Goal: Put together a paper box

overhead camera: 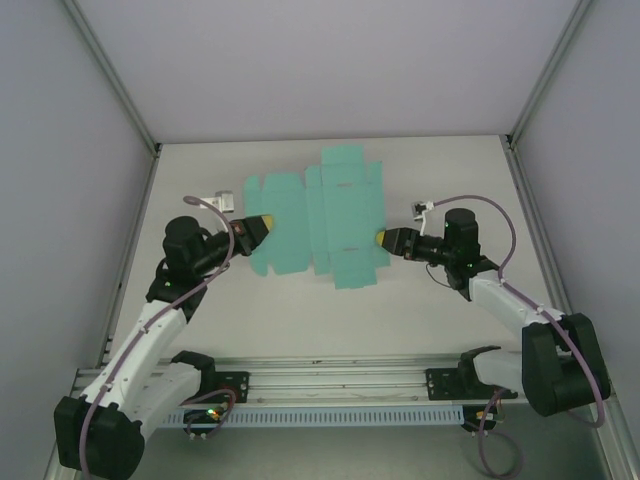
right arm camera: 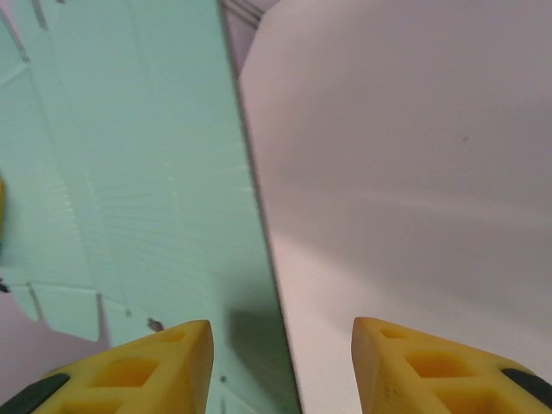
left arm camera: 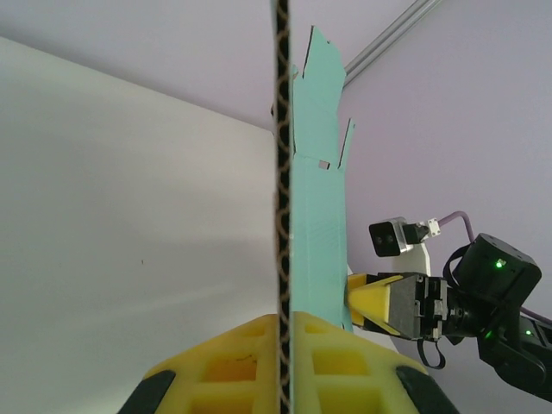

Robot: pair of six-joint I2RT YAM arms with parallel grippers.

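Teal paper box (overhead camera: 325, 215) in left gripper (overhead camera: 269, 224), apparently.

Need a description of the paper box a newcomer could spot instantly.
Look at the white table inside the walled cell, midway between the two arms. The paper box is held up above the table there as an unfolded sheet, its left edge pinched by the left gripper. It is the only teal thing, die-cut with flaps and tabs.

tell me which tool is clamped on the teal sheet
The left tool: shut on the paper box at its left edge. The right tool stands open at the opposite edge.
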